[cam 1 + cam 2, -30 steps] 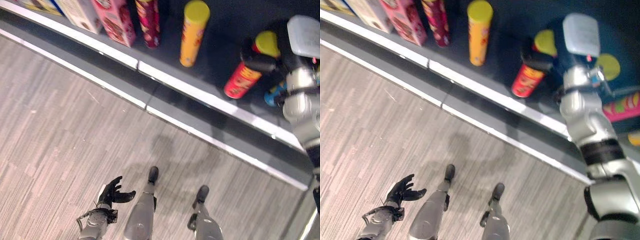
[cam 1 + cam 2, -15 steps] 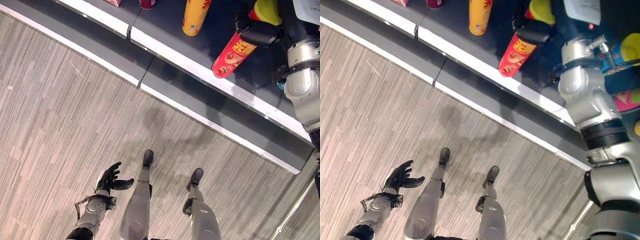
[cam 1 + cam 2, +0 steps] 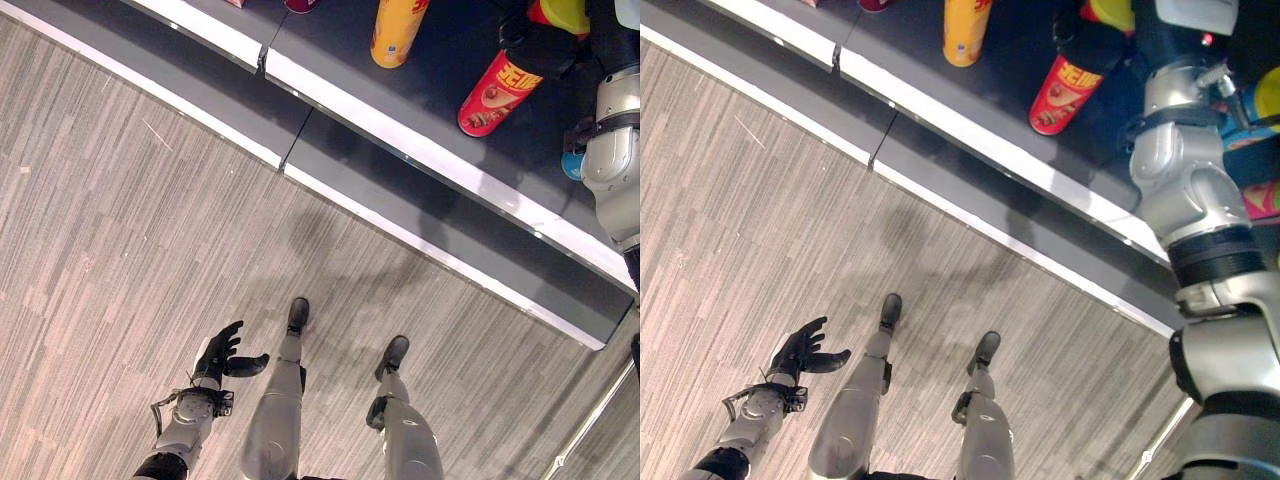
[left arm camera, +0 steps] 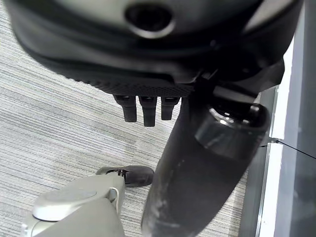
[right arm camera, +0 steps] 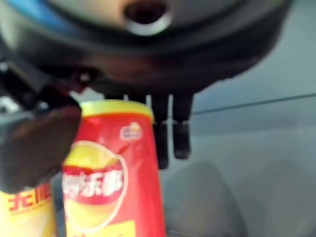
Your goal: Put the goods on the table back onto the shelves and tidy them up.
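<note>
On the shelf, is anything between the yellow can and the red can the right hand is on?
Nothing: in the left eye view, bare dark shelf separates the yellow can from the red can under the right hand.

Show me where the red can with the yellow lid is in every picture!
Left eye view: red can at the top right, on the dark shelf, held by the right robot hand.
Right eye view: red can at the top, right of the middle.
Left wrist view: not in it.
Right wrist view: red can close up, lower left.
Shared landmark: the yellow can nearby.
</note>
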Tool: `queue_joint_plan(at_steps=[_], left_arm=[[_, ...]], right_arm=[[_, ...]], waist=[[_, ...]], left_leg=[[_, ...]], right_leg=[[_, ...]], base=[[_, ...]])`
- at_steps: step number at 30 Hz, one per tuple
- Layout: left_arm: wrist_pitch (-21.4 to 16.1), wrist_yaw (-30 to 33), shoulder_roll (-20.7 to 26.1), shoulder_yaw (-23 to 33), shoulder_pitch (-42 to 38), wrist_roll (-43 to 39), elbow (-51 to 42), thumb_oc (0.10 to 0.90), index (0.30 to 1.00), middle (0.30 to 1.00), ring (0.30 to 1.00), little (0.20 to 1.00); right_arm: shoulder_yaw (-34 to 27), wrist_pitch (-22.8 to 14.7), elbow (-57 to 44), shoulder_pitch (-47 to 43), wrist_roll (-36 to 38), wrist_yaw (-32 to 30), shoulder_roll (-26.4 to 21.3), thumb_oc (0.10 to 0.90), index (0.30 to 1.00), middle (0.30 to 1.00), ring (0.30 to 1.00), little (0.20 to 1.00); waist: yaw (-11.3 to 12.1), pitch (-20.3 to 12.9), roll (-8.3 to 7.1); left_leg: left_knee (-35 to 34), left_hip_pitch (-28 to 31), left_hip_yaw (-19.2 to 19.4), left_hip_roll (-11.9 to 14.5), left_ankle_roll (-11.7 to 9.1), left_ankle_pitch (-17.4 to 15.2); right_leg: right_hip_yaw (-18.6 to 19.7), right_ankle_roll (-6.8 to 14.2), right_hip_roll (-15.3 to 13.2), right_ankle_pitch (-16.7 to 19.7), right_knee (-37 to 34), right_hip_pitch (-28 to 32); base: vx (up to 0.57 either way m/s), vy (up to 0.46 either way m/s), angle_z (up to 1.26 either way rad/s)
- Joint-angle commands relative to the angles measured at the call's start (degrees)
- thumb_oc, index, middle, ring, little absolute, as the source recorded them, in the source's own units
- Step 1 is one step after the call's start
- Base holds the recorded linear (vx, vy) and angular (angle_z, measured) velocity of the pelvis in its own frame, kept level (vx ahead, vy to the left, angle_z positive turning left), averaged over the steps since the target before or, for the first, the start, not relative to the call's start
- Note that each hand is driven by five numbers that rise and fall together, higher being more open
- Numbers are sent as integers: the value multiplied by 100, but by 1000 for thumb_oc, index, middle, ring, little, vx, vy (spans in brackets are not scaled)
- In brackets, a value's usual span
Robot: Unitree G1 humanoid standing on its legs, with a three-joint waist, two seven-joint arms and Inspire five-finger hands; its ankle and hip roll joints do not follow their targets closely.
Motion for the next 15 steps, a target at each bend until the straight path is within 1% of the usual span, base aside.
queue_joint_plan(at_steps=[1, 4, 6, 8, 15], left_arm=[[-245, 192, 240, -36, 307, -18, -141, 800, 900, 900, 900, 900], [-260, 223, 200, -77, 269, -35, -80, 800, 900, 900, 900, 900], [-255, 227, 191, -92, 252, -30, -67, 800, 900, 900, 900, 900], [-243, 245, 170, -114, 240, -10, -65, 800, 900, 900, 900, 900], [-232, 296, 169, -82, 210, 29, 20, 800, 900, 900, 900, 900]], right_arm=[[-131, 39, -47, -880, -231, -719, -554, 400, 300, 300, 300, 300], [-166, 90, -32, -840, -284, -800, -538, 400, 300, 300, 300, 300], [-196, 111, -59, -813, -309, -810, -550, 400, 300, 300, 300, 300], [-380, 186, -143, -640, -404, -883, -522, 400, 300, 300, 300, 300], [-613, 245, -189, -451, -448, -1013, -498, 400, 300, 300, 300, 300]], waist=[[65, -272, 31], [91, -267, 63], [80, -278, 64], [81, -271, 82], [46, -250, 106]], left_leg=[[269, -66, 70, 464, -380, -498], [311, -70, 52, 459, -387, -549], [313, -105, 41, 430, -377, -522], [362, -126, 28, 432, -382, -571], [401, -184, 25, 413, -376, -555]], right_leg=[[223, 539, -662, -372, 767, 48], [211, 535, -661, -405, 779, 71], [199, 540, -678, -387, 772, 53], [187, 538, -680, -415, 794, 59], [200, 535, -701, -403, 809, 1]], base=[[0, 0, 0], [0, 2, 4], [-16, 11, 8], [-5, -1, 2], [-10, 3, 0]])
